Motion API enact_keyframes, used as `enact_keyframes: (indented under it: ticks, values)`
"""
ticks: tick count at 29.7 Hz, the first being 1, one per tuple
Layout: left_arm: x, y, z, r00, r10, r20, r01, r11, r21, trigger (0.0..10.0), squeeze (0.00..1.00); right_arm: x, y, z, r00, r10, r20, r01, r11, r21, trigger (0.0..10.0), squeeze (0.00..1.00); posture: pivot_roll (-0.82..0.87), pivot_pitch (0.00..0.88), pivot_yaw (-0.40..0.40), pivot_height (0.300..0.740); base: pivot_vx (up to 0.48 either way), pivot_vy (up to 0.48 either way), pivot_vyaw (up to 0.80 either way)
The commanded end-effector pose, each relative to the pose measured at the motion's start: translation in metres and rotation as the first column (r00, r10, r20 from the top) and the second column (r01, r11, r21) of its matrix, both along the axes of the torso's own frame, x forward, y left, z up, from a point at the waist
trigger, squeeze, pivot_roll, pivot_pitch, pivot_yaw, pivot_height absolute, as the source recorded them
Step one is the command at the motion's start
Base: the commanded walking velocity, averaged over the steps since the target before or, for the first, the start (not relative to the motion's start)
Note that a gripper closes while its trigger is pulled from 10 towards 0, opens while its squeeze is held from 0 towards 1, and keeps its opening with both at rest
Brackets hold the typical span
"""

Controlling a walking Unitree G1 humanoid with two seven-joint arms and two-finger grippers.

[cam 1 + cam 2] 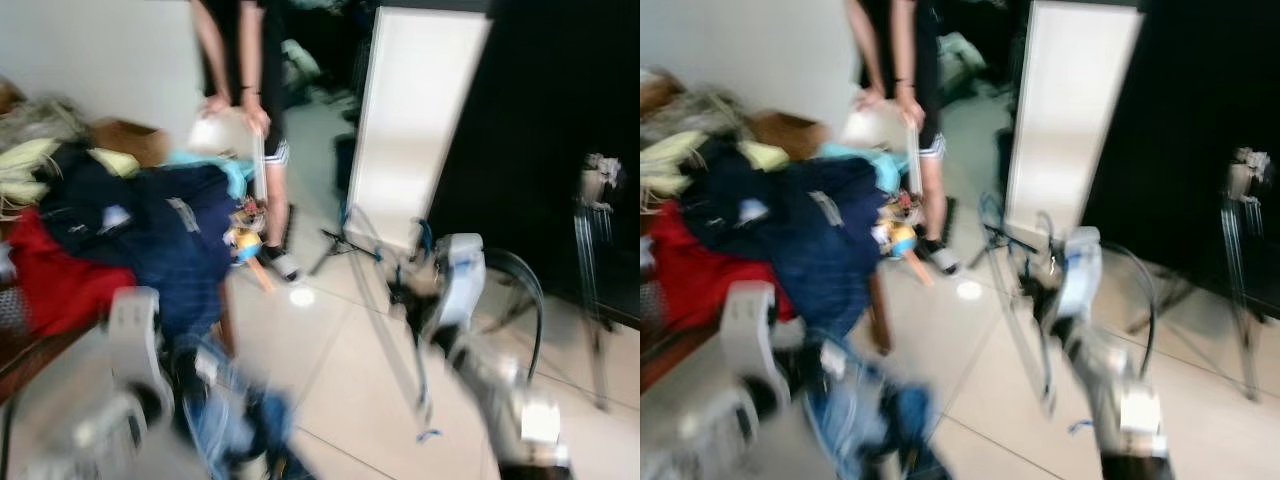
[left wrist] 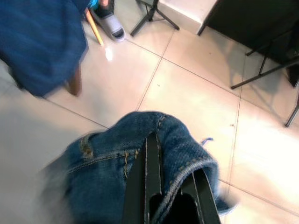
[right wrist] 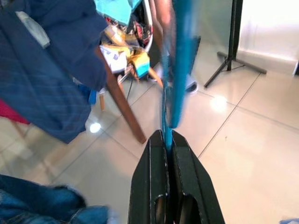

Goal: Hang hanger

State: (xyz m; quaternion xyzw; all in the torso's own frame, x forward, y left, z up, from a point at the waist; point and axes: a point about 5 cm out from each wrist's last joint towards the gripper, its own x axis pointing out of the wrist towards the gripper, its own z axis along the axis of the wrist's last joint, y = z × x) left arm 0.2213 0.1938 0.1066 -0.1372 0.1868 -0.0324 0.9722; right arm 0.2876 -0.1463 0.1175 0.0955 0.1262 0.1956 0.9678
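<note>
1. Head views motion-blurred.
2. Right gripper [image 3: 167, 140] clamped tight on blue hanger [image 3: 175, 70], held out above tiled floor [image 3: 243, 154], right of the clothes pile.
3. Left gripper [image 2: 156, 154] closed on blue jeans [image 2: 126, 168], hanging low over the floor.
4. Heap of clothes [image 1: 150, 240] on wooden table [image 1: 35, 355] at left: navy, red, yellow.
5. Person [image 1: 245, 60] standing behind the table, hands on a white item.
6. White stretch of wall, beside black surface.
</note>
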Motion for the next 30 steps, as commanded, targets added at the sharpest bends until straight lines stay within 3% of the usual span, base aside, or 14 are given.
enact_keyframes:
  ticks: [1, 3, 4, 5, 6, 9, 10, 15, 19, 21, 30]
  values:
    - [-0.003, 0.004, 0.019, 0.994, 0.070, 0.090, -0.058, 0.990, -0.127, 10.0, 0.00, -0.004, 0.008, 0.018, 0.997, 0.044, 0.058, -0.045, 0.999, 0.019, 10.0, 0.00, -0.05, 0.058, -0.060, 0.740, 0.000, 0.000, -0.80]
    - [-0.003, 0.004, 0.019, 0.994, 0.070, 0.090, -0.058, 0.990, -0.127, 10.0, 0.00, -0.004, 0.008, 0.018, 0.997, 0.044, 0.058, -0.045, 0.999, 0.019, 10.0, 0.00, -0.05, 0.058, -0.060, 0.740, 0.000, 0.000, -0.80]
    - [-0.006, 0.005, 0.017, 0.991, 0.097, 0.093, -0.077, 0.976, -0.205, 10.0, 0.00, -0.007, 0.007, 0.018, 0.998, 0.040, 0.048, -0.042, 0.999, 0.028, 10.0, 0.00, -0.05, 0.058, -0.060, 0.740, 0.000, 0.000, -0.80]
    - [-0.006, 0.005, 0.017, 0.991, 0.097, 0.093, -0.077, 0.976, -0.205, 10.0, 0.00, -0.007, 0.007, 0.018, 0.998, 0.040, 0.048, -0.042, 0.999, 0.028, 10.0, 0.00, -0.05, 0.058, -0.060, 0.740, 0.000, 0.000, -0.80]
    - [-0.008, 0.003, 0.018, 0.990, 0.090, 0.109, -0.059, 0.964, -0.260, 10.0, 0.00, -0.013, 0.006, 0.018, 0.998, 0.052, 0.039, -0.054, 0.998, 0.034, 10.0, 0.00, -0.06, 0.069, -0.057, 0.740, 0.000, 0.000, -0.80]
    - [-0.008, 0.003, 0.018, 0.990, 0.090, 0.109, -0.059, 0.964, -0.260, 10.0, 0.00, -0.013, 0.006, 0.018, 0.998, 0.052, 0.039, -0.054, 0.998, 0.034, 10.0, 0.00, -0.06, 0.069, -0.057, 0.740, 0.000, 0.000, -0.80]
    - [-0.005, 0.002, 0.020, 0.986, 0.078, 0.149, -0.029, 0.951, -0.309, 10.0, 0.00, -0.015, 0.008, 0.018, 0.998, 0.053, 0.038, -0.055, 0.997, 0.048, 10.0, 0.00, -0.06, 0.076, -0.044, 0.740, 0.000, 0.000, -0.80]
    - [0.001, 0.001, 0.024, 0.974, 0.072, 0.214, 0.007, 0.938, -0.347, 10.0, 0.00, -0.011, 0.010, 0.021, 0.999, 0.026, 0.047, -0.030, 0.995, 0.100, 10.0, 0.00, -0.07, 0.082, -0.045, 0.740, 0.000, 0.000, -0.80]
    - [0.003, 0.002, 0.024, 0.969, 0.081, 0.232, 0.006, 0.935, -0.354, 10.0, 0.00, -0.009, 0.010, 0.021, 0.999, 0.012, 0.050, -0.018, 0.993, 0.115, 10.0, 0.00, -0.07, 0.082, -0.045, 0.740, 0.000, 0.000, -0.80]
    - [0.003, 0.001, 0.024, 0.964, 0.118, 0.239, -0.033, 0.943, -0.332, 10.0, 0.00, -0.001, 0.019, 0.023, 0.998, 0.032, 0.045, -0.038, 0.989, 0.144, 10.0, 0.00, -0.03, 0.072, -0.081, 0.740, 0.000, 0.000, -0.80]
    - [0.000, 0.002, 0.025, 0.960, 0.143, 0.240, -0.060, 0.945, -0.321, 10.0, 0.00, -0.001, 0.021, 0.021, 0.999, 0.044, 0.020, -0.047, 0.986, 0.162, 10.0, 0.00, -0.04, 0.077, -0.084, 0.740, 0.000, 0.000, -0.80]
